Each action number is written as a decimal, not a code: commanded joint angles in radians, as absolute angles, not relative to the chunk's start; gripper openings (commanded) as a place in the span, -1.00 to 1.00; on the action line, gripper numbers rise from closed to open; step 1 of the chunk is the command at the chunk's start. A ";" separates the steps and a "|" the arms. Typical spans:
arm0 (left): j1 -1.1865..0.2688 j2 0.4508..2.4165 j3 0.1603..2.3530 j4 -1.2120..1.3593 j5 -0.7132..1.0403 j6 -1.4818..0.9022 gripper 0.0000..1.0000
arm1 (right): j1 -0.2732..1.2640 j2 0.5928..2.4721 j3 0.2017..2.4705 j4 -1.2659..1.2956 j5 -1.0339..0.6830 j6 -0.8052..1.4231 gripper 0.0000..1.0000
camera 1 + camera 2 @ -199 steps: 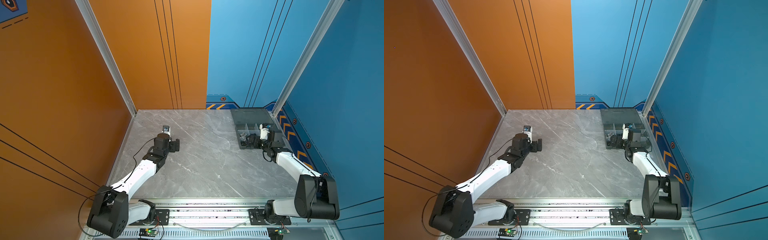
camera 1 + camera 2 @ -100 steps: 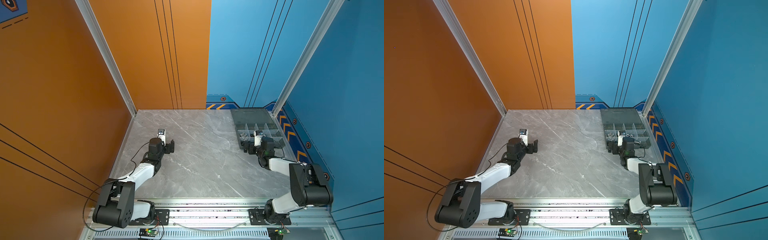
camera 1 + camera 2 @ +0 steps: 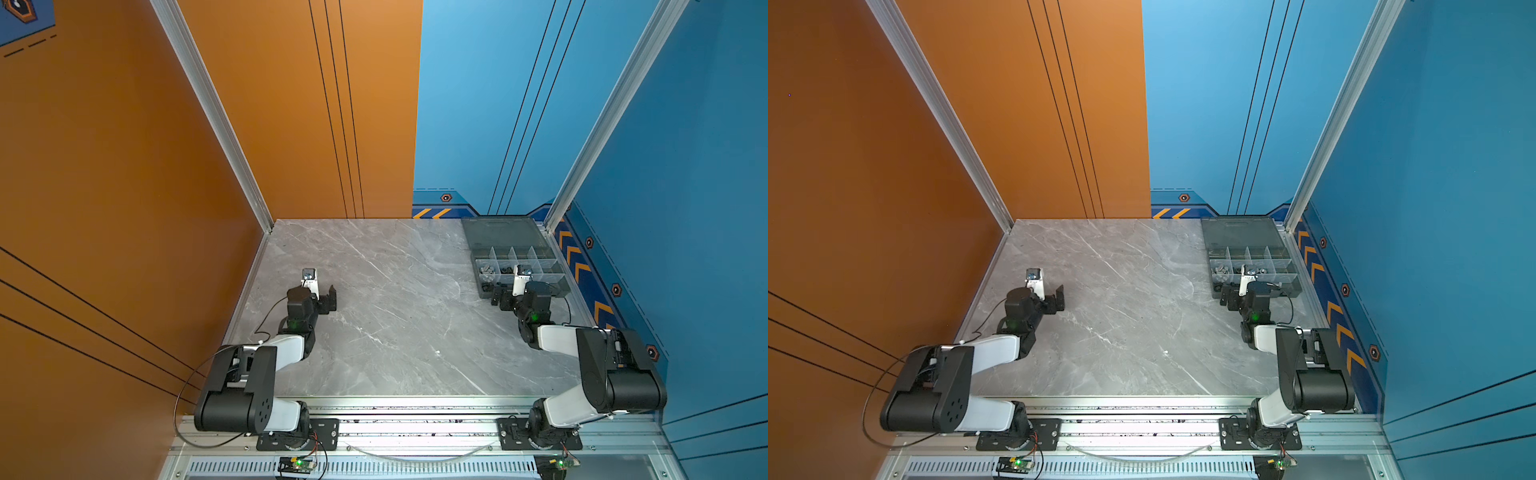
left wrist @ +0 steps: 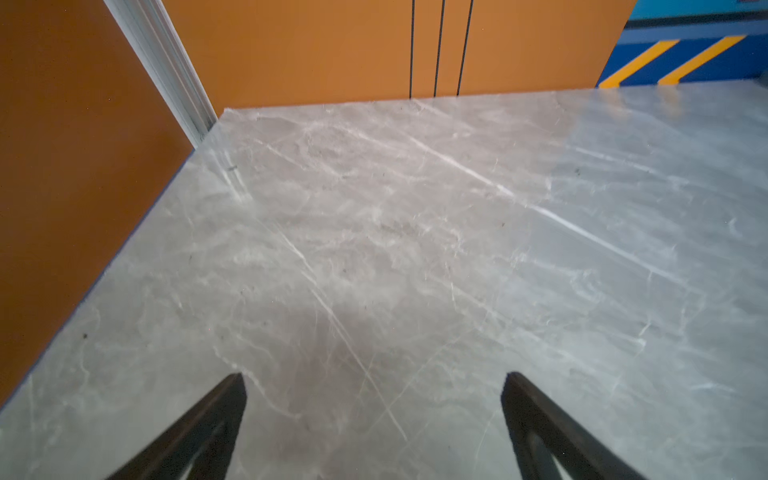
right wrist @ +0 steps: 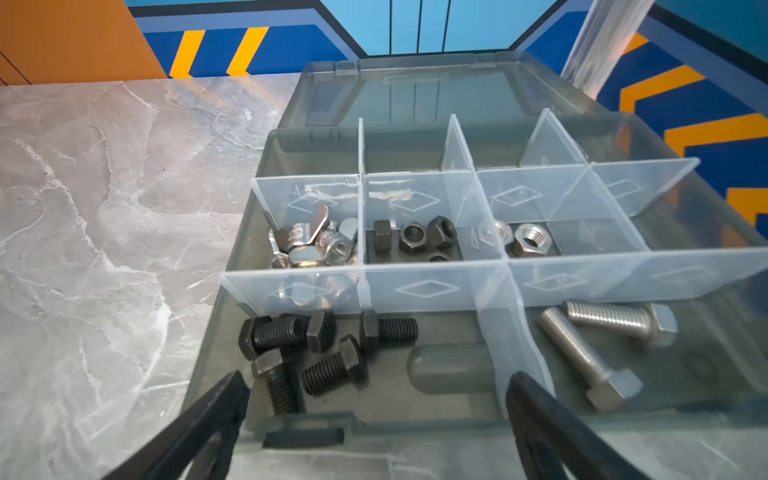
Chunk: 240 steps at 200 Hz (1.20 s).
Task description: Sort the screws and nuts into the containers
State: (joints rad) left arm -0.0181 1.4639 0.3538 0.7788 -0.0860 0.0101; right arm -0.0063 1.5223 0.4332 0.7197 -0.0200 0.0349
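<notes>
Where the left arm folds low at the lower left of both top views, the left hand [image 3: 323, 297] sits close over the worktop [image 3: 395, 332], left of centre in the frame. Its fingers are spread wide. The left wrist view shows both dark fingertips [image 4: 230, 399] well apart, with grey marble between them and nothing gripped.

Toward the right of the frame, at mid-height, the smoky-grey organizer box [image 3: 555, 282] lies beside the blue side wall. Its lid [image 3: 503, 232] is swung open toward the back wall. The right hand [image 3: 500, 298] is at the box's near left corner, its fingers likewise spread and holding nothing. In the right wrist view its tips sit on either side of the nearest part of the box; whether they touch the plastic I cannot tell.

Pale dividers split the box into compartments [image 5: 432, 286]. Taken left to right as the top views lay them out, the row nearest the hand holds black screws [image 5: 316, 353] lying loose in a heap. Silver screws [image 5: 602, 340] lie in the next compartment to the right. In the row behind, silver wing nuts [image 5: 311, 245] fill the leftmost compartment. Black hex nuts [image 5: 419, 239] sit in the one beside it, and silver hex nuts [image 5: 528, 241] in the third.
</notes>
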 commanded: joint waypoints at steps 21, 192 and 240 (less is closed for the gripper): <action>-0.006 1.546 0.383 0.881 -0.087 -0.004 0.95 | 0.006 1.537 0.381 0.875 0.047 0.053 0.99; -0.021 1.561 0.383 0.911 -0.103 0.010 0.95 | 0.011 1.531 0.386 0.853 0.055 0.050 0.99; -0.020 1.560 0.383 0.912 -0.103 0.009 0.95 | 0.009 1.531 0.385 0.853 0.052 0.051 0.99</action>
State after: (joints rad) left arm -0.0143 1.5654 0.3672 0.8951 -0.0933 0.0006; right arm 0.0021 1.5246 0.3878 0.8314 0.0315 0.0414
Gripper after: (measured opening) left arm 0.976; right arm 0.995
